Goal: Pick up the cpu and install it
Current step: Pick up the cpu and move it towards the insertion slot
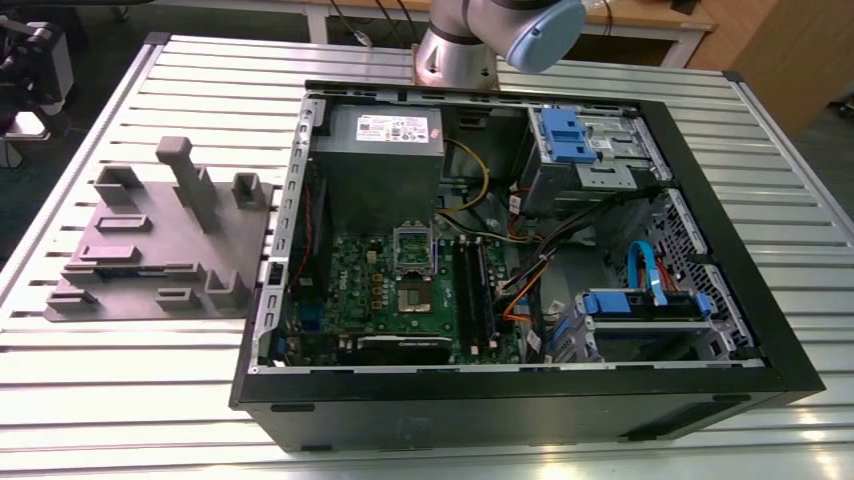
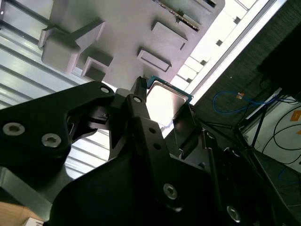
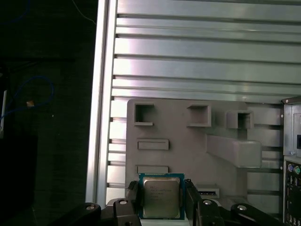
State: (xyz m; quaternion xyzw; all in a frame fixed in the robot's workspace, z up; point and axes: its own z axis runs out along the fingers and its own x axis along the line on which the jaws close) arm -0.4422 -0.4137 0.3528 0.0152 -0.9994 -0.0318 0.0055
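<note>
You had the gripper (image 3: pixel 161 189) clenched on the cpu (image 3: pixel 161 197), one black finger (image 3: pixel 133 192) pressed against each of two opposite edges of the chip, so the jaws stood only as far apart as the chip is wide. In the first wrist view the cpu lay flat towards the camera, its silver-grey metal top showing inside a blue-green rim, and nothing else sat between the fingers. Behind it lay the purple-grey tray (image 3: pixel 188 141) with its raised blocks and open pockets, and the chip sat over the tray's edge nearest the gripper; whether it touched the tray or hung clear of it, you could not have told from these pictures. In the second wrist view the cpu (image 2: pixel 165 100) caught a bright glare, gripped at the tip of the gripper (image 2: pixel 162 112), with the tray (image 2: pixel 127 28) and the slatted metal table (image 2: pixel 28 52) beyond it. In the exterior view the arm (image 1: pixel 494 35) stood at the far side of the table (image 1: pixel 134 400), the tray (image 1: pixel 160 250) lay on the exterior view's left, and the open computer case (image 1: pixel 534 400) lay just beside it, its green motherboard (image 1: pixel 360 300) on the floor of the case.
</note>
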